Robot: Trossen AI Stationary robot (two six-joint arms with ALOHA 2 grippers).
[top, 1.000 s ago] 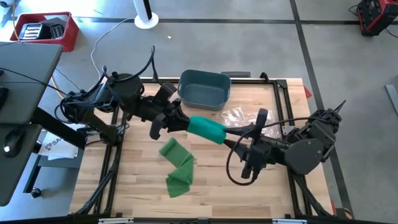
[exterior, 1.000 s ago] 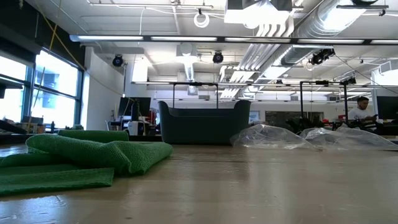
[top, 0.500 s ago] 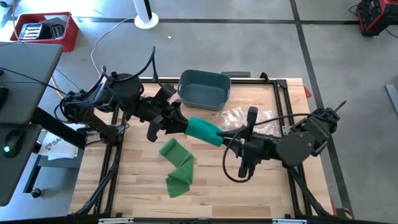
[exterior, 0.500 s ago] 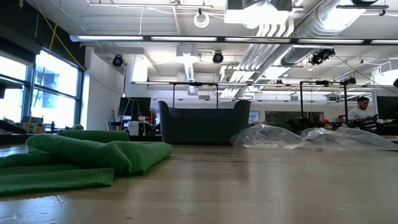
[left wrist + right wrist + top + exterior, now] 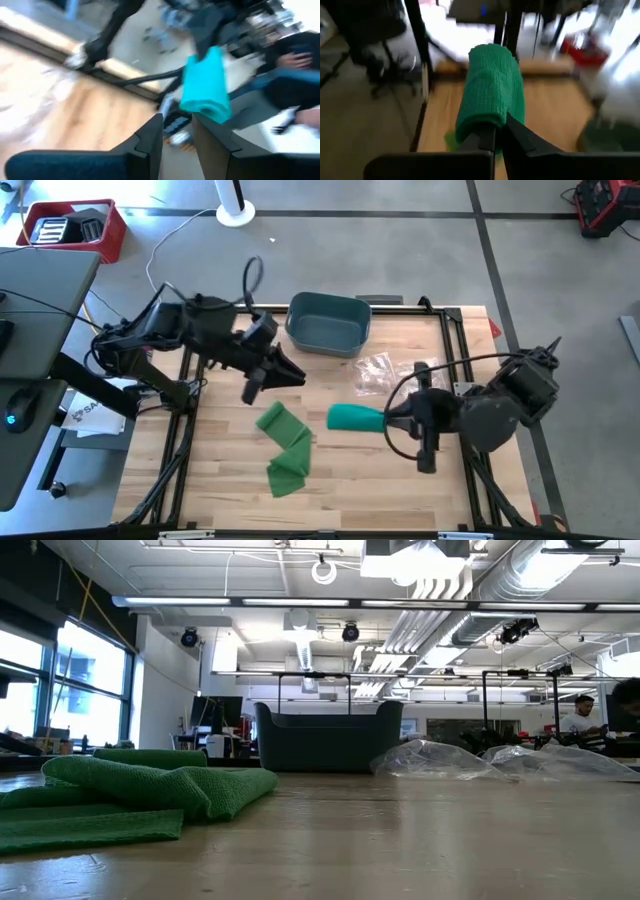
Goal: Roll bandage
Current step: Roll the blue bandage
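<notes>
Right gripper (image 5: pixel 388 418): you see its fingers clamped on the roll (image 5: pixel 356 418).
Left gripper (image 5: pixel 297 377): fingers parted, empty.
Low view: only the loose bandage (image 5: pixel 120 790), bin (image 5: pixel 328 736), clear plastic bags.

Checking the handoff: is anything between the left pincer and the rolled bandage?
Nothing visible. The rolled bandage sits clamped in the right pincer; the left pincer is apart from it, with only bare table between.

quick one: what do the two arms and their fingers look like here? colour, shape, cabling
Both arms are dark, near-black, with chunky rounded joint housings. Loose black cables loop off each: one arcs above the left arm, another curls beside the right arm. The left gripper has two dark, flat, angular fingers tapering toward the tips; the right gripper has the same dark wedge-shaped fingers. No markings are readable.
</notes>
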